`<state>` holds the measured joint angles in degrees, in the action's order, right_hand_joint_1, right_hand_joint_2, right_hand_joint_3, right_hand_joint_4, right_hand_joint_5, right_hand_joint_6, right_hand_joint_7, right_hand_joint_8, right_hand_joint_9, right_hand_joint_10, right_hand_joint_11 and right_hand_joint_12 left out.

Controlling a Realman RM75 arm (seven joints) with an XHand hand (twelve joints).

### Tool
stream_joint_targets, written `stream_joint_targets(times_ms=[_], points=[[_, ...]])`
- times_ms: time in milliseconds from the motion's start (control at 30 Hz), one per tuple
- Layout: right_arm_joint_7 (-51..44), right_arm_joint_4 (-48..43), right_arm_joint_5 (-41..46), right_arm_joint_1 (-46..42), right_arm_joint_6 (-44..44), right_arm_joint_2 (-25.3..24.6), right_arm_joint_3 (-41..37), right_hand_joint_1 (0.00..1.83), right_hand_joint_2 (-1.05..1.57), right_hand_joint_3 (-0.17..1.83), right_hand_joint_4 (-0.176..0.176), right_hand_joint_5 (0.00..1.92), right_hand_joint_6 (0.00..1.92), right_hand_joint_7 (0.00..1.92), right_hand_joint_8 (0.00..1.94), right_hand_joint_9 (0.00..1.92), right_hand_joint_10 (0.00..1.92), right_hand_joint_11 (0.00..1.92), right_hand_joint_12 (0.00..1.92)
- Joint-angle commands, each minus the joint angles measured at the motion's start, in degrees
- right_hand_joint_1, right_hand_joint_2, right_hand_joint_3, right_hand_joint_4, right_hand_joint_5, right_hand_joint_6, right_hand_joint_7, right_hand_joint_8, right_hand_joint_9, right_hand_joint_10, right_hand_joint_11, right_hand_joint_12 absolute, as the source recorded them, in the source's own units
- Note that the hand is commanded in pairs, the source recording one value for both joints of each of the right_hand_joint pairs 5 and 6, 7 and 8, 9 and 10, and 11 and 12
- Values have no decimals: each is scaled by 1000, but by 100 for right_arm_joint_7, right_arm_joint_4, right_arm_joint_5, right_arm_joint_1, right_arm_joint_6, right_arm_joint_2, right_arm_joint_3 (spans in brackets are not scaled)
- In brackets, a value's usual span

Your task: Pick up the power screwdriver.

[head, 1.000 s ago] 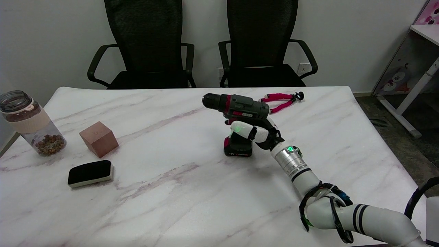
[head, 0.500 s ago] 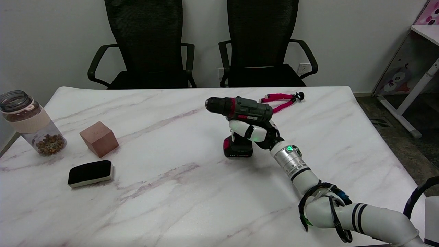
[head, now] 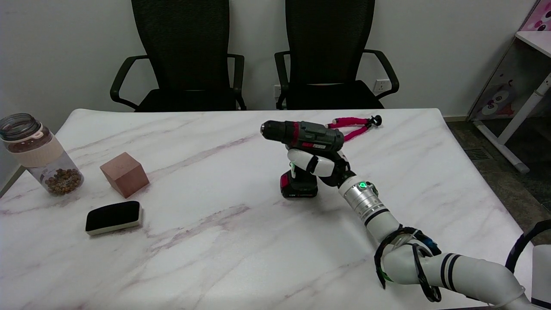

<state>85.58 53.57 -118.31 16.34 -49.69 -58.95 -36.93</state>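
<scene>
grip: the robot hand (head: 317,165) was wrapped tight round the handle of the power screwdriver (head: 304,148).
drill spot: right in that grasp, base seemingly touching the desk (head: 224,241).
left: lift looked barely begun, tbh.

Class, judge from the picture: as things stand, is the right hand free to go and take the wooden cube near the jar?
Probably not yet: the right hand grips the power screwdriver. The table between it and the wooden cube looks bare.
</scene>
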Motion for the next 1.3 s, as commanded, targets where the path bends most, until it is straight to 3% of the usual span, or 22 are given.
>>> stream_joint_targets(times_ms=[33, 333, 633, 1300], points=[[11, -22, 1, 81, 161, -2, 11, 961, 662, 832, 176, 1562, 1562, 1562, 1562, 1524, 1524, 1337, 1337], [-17, 41, 1, 114, 161, -28, 9, 949, 826, 805, 176, 1558, 1558, 1558, 1558, 1587, 1587, 1376, 1376], [-60, 316, -35, 216, 99, -46, -35, 934, 992, 817, 176, 1563, 1563, 1563, 1563, 1704, 1704, 1601, 1601], [-657, 664, 1, 745, 389, -73, -50, 930, 1082, 867, 176, 1523, 1523, 1523, 1523, 1771, 1771, 1721, 1721]])
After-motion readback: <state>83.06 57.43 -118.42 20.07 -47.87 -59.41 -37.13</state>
